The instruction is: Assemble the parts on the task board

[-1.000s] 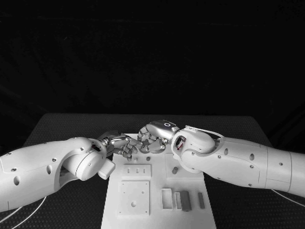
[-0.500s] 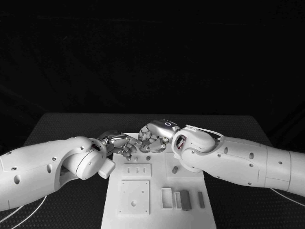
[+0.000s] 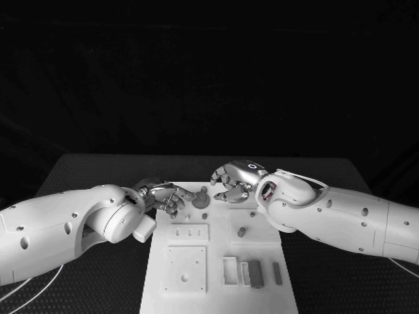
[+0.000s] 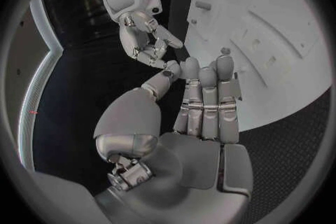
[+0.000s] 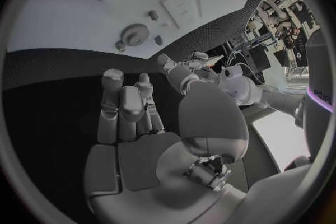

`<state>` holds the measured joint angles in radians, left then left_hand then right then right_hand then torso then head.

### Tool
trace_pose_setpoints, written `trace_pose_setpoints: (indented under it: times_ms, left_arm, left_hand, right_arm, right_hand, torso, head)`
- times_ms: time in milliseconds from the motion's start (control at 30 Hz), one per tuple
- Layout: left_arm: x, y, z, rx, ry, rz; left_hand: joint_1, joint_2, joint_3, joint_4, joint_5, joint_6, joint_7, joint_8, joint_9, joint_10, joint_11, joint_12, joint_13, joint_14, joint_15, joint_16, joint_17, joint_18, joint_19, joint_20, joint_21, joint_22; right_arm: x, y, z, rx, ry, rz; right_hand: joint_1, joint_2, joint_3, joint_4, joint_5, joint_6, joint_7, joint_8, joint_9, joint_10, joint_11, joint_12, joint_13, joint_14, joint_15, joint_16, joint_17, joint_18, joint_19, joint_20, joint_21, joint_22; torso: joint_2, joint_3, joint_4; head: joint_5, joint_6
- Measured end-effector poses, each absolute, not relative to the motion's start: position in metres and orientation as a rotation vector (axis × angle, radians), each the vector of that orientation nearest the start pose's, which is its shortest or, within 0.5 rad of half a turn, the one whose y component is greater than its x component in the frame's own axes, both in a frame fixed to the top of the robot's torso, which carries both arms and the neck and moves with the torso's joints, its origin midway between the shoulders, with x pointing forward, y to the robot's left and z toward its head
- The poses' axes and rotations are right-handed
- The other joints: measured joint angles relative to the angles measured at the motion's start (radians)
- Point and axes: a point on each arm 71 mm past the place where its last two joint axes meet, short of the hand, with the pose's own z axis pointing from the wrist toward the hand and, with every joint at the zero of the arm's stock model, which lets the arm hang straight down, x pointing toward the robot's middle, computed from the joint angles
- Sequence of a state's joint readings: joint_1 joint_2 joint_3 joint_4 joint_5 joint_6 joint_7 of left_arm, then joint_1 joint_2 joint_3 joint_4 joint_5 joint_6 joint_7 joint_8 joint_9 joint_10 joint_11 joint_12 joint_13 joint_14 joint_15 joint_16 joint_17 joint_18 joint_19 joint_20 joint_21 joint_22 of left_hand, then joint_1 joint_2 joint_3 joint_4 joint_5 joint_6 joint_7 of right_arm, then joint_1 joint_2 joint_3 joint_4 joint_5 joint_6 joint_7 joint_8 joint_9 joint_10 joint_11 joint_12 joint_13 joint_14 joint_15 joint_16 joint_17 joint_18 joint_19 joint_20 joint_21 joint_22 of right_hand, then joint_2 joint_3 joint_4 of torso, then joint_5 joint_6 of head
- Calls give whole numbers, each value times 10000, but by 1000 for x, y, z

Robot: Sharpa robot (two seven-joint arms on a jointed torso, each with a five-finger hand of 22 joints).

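Fingers of my left hand (image 3: pixel 164 197) and right hand (image 3: pixel 233 183) spread apart, empty, round part (image 3: pixel 201 198) on task board (image 3: pixel 219 288) between them.

Pretty monochrome setup tbh: flat white plastic task board (image 3: pixel 219 261) sitting on a black desk (image 3: pixel 96 176) with a fine woven-looking texture. The small parts are grey, like the round disc part (image 3: pixel 201 198) and the little grey rectangular bars (image 3: pixel 256 275). Both arms are glossy white, and each robot hand, left (image 3: pixel 162 196) and right (image 3: pixel 234 182), is shiny silver metal.
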<state>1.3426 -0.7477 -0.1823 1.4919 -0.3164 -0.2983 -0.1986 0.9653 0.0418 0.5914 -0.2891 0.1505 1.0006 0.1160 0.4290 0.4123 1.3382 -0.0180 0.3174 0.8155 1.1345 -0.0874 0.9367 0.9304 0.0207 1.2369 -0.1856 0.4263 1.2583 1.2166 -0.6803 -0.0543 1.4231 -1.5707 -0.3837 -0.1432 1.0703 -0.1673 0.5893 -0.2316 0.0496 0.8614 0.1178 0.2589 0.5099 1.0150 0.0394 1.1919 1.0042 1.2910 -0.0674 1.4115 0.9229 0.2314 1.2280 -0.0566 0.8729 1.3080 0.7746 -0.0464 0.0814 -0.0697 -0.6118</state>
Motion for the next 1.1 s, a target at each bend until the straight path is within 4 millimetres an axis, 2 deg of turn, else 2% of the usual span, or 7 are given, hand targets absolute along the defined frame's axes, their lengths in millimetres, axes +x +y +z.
trace_pose_setpoints:
  times_ms: [267, 367, 600, 767, 967, 1000, 1100]
  left_arm:
    - [496, 180, -202, -8210, 21370, -8789]
    - [496, 179, -206, -7559, 22150, -8017]
    - [496, 170, -212, -5838, 23440, -6669]
    - [497, 161, -214, -4819, 23763, -6116]
    - [498, 154, -213, -4035, 23739, -5597]
    - [498, 153, -212, -3926, 23722, -5522]
    - [499, 149, -212, -3562, 23655, -5322]
  left_hand:
    - [-223, 39, 17, -1, 92, 9, -9, 0, 1, -154, -108, 582, 237, -92, -132, 512, -165, -2, 74, -73, 174, 408]
    - [-317, 131, 17, -1, -107, 9, -10, 0, 2, -320, -91, 906, 362, -129, -168, 814, -276, -2, 46, -102, 270, 498]
    - [-473, 286, 340, -12, -171, 11, -25, -81, 3, -449, -160, 1692, 543, -199, -237, 1545, -639, -9, 139, -257, 660, 498]
    - [-799, 351, 483, -99, 300, -4, -41, -151, 277, -452, -163, 2089, 547, -179, -259, 1916, -956, -10, 138, -292, 897, 497]
    - [-971, 332, 512, -119, 537, -4, -43, -258, 617, -492, -205, 2355, 501, -167, -342, 2199, -1203, -11, 105, -328, 1113, 496]
    - [-990, 327, 524, -120, 538, -4, -43, -276, 922, -494, -208, 2373, 493, -166, -343, 2236, -1235, -12, 106, -329, 1130, 496]
    - [-1016, 306, 543, -138, 593, -3, -43, -298, 933, -496, -212, 2469, 474, -165, -344, 2341, -1326, -11, 142, -365, 1209, 496]
  right_arm:
    - [515, -176, -174, -1807, 15209, 5723]
    - [520, -184, -169, -1403, 15035, 5681]
    - [532, -201, -157, -213, 14871, 5752]
    - [539, -207, -153, 286, 14840, 5676]
    - [542, -206, -149, 490, 14812, 5740]
    - [542, -206, -149, 509, 14810, 5759]
    - [542, -204, -149, 552, 14822, 5812]
  right_hand:
    - [3, -3, 55, 55, 0, -3, 2, 0, 0, 0, 0, 38, -1, 2, 1, 0, 23, -3, 13, 15, 0, -1]
    - [40, -39, 56, 55, 0, -31, 6, 0, 1, 0, 0, 38, -1, 2, 1, 0, 20, -4, 13, 15, 0, -2]
    - [149, 70, 56, 55, 0, -7, 64, 0, 1, 0, -1, 38, -2, 3, 0, 0, -4, -7, 13, 17, 0, -2]
    - [211, 132, 55, -59, 0, -8, 68, 0, 1, 1, -1, 37, -15, 6, -4, 0, -4, -7, 13, 18, -36, -2]
    - [291, 212, 8, -174, 0, -9, 69, 1, -9, 0, -1, 37, -21, 6, -4, 0, -3, -7, 12, 20, -36, -3]
    - [291, 212, 30, -196, 0, -9, 69, 1, -9, 0, -1, 37, -28, 6, -5, 0, -3, -8, 11, 20, -36, -3]
    - [291, 212, -3, -228, 0, -9, 69, 1, -8, 1, -1, 37, -28, 6, -5, 0, -3, -7, 10, 22, -36, -3]
  torso:
    - [5, 11, -19]
    - [6, 18, -26]
    - [0, 18, 2]
    - [-10, 6, 19]
    - [-12, 0, 19]
    - [-12, 0, 19]
    - [-11, -7, 19]
  head:
    - [51, -47]
    - [56, -71]
    - [33, -192]
    - [11, -280]
    - [12, -350]
    - [15, -356]
    - [19, -378]
